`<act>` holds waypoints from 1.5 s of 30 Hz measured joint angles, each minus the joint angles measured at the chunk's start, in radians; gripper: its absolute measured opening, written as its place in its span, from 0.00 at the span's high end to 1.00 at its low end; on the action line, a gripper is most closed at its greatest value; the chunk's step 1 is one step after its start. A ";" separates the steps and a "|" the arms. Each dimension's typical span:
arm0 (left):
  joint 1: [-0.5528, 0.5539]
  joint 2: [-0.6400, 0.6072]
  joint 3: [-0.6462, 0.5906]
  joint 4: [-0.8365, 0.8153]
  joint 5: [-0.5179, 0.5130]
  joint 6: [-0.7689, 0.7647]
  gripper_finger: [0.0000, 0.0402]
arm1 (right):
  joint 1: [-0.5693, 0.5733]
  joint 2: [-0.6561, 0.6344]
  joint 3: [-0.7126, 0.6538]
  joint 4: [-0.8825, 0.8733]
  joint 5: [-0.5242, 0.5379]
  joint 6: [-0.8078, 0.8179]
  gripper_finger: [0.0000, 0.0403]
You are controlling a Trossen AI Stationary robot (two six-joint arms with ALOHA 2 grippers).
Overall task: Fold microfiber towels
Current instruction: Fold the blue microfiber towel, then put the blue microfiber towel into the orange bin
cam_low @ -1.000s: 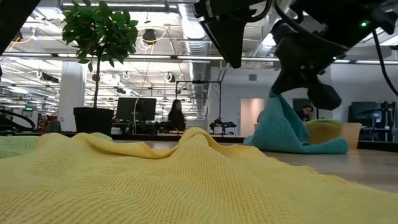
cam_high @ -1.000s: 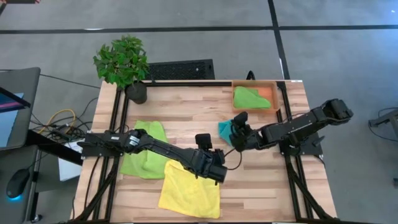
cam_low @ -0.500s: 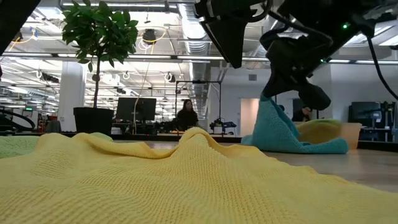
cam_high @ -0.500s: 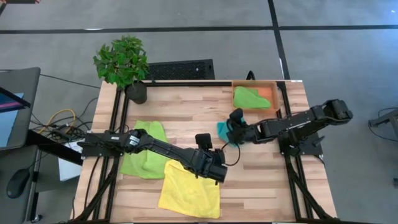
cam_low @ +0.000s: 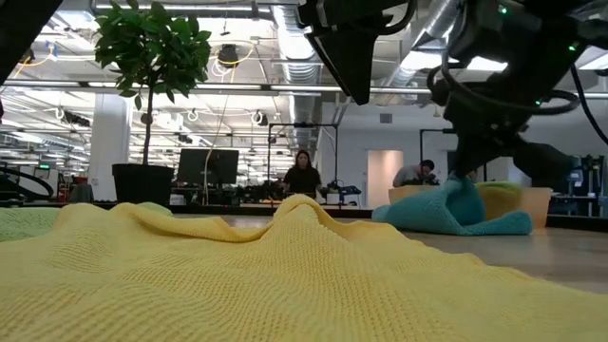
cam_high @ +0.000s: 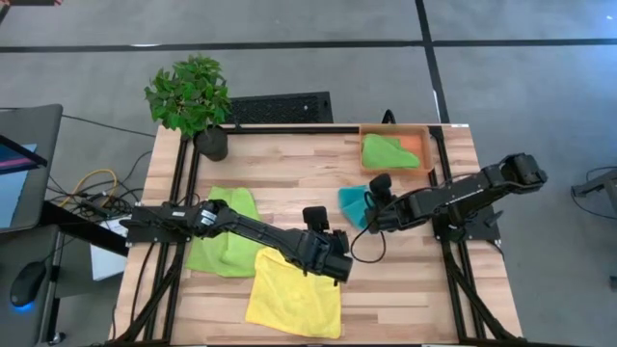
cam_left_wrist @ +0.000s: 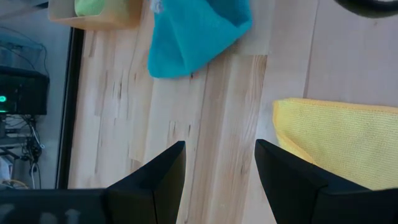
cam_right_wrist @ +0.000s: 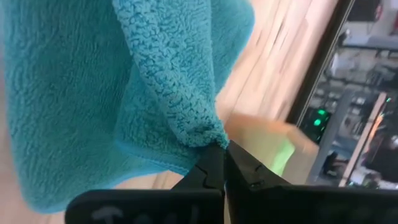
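Note:
A teal towel (cam_high: 353, 202) lies bunched on the wood right of the table's middle, and my right gripper (cam_right_wrist: 222, 149) is shut on it; the low view shows it as a low heap (cam_low: 456, 214). A yellow towel (cam_high: 294, 294) lies spread near the front edge. My left gripper (cam_left_wrist: 221, 155) hangs open over bare wood by that towel's far right corner. A lime towel (cam_high: 224, 241) lies at the left under the left arm. Another green towel (cam_high: 390, 151) sits in the orange tray (cam_high: 422, 143). My right gripper pinches a bunched bit of the teal towel's edge (cam_right_wrist: 208, 134) between its two fingertips. The fingers come slanting down from the table's right side. The held bit stands up a little in a small peak (cam_low: 463, 190), and the towel's other end lies on the table.
A potted plant (cam_high: 193, 101) stands at the far left corner. The orange tray sits at the far right corner, just beyond the teal towel. Bare wood (cam_high: 289, 173) shows across the table's far middle.
My right gripper has tipped further downward and sunk toward the table, shifting a little toward the right edge. The teal towel's held part, earlier drawn up into a tall peak, has come down with it into a low heap, while the towel's other end stayed on the wood.

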 joint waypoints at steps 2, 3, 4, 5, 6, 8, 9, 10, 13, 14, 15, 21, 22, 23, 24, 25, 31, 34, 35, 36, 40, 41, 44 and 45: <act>0.000 0.000 0.000 0.000 0.000 0.000 0.53 | 0.001 0.000 0.000 -0.019 0.000 0.037 0.96; 0.000 0.000 0.000 0.000 0.000 0.000 0.53 | 0.001 0.000 0.000 -0.021 -0.003 0.050 0.96; 0.000 0.000 0.000 0.000 0.000 0.000 0.53 | -0.002 0.000 0.000 -0.020 -0.012 0.059 0.96; 0.000 0.000 0.000 0.000 0.000 0.000 0.53 | -0.003 0.000 0.000 -0.017 -0.017 0.071 0.95; 0.000 0.000 0.000 0.000 0.000 -0.002 0.53 | -0.003 0.000 0.000 -0.013 -0.018 0.083 0.94; 0.000 0.000 0.000 0.000 0.000 -0.012 0.53 | -0.003 0.000 0.000 -0.010 -0.028 0.107 0.92; 0.000 0.000 0.000 0.000 0.000 -0.016 0.53 | -0.003 0.000 0.000 -0.010 -0.037 0.109 0.91; 0.000 0.000 0.000 0.000 0.000 -0.017 0.53 | -0.003 0.000 0.000 -0.010 -0.047 0.110 0.90; 0.000 0.000 0.000 0.000 0.000 -0.018 0.53 | -0.001 0.000 0.000 -0.007 -0.067 0.113 0.85; 0.000 0.000 0.000 0.000 0.000 -0.020 0.53 | 0.003 0.000 0.000 -0.005 -0.067 0.115 0.84; 0.000 0.000 0.000 0.000 0.000 -0.024 0.53 | 0.008 0.000 0.000 -0.003 -0.067 0.123 0.82; 0.000 0.000 0.000 0.000 0.000 -0.030 0.53 | 0.052 0.000 0.000 -0.019 -0.076 0.243 0.67; 0.000 0.000 0.000 0.000 0.000 -0.030 0.53 | 0.064 0.000 0.000 -0.037 -0.092 0.256 0.65; 0.000 0.000 0.000 0.000 0.000 -0.032 0.53 | 0.075 0.000 0.000 -0.055 -0.111 0.279 0.62; 0.000 0.000 0.000 0.000 0.000 -0.034 0.53 | 0.087 0.000 0.000 -0.066 -0.124 0.318 0.59; 0.000 0.000 0.000 0.000 0.000 -0.035 0.53 | 0.099 0.000 0.001 -0.071 -0.134 0.347 0.57; 0.005 0.000 0.000 0.000 0.025 -0.056 0.53 | 0.158 0.000 0.046 -0.117 -0.173 0.469 0.48; 0.016 0.000 0.000 0.000 0.037 -0.085 0.53 | 0.163 0.000 0.082 -0.151 -0.172 0.525 0.46; 0.022 0.000 0.000 0.000 0.043 -0.091 0.53 | 0.163 0.000 0.094 -0.166 -0.172 0.542 0.46; 0.026 0.001 0.000 0.002 0.043 -0.096 0.53 | 0.163 -0.001 0.108 -0.183 -0.172 0.559 0.45; 0.051 0.014 -0.009 0.039 0.043 -0.104 0.53 | 0.163 -0.027 0.160 -0.254 -0.172 0.625 0.45; 0.058 0.011 -0.032 0.080 0.041 -0.092 0.53 | 0.163 -0.037 0.172 -0.276 -0.172 0.643 0.45; 0.072 0.014 -0.095 0.188 0.043 0.009 0.53 | 0.171 -0.079 0.208 -0.347 -0.171 0.698 0.45; 0.073 0.014 -0.111 0.213 0.044 0.052 0.53 | 0.178 -0.098 0.216 -0.363 -0.171 0.714 0.45</act>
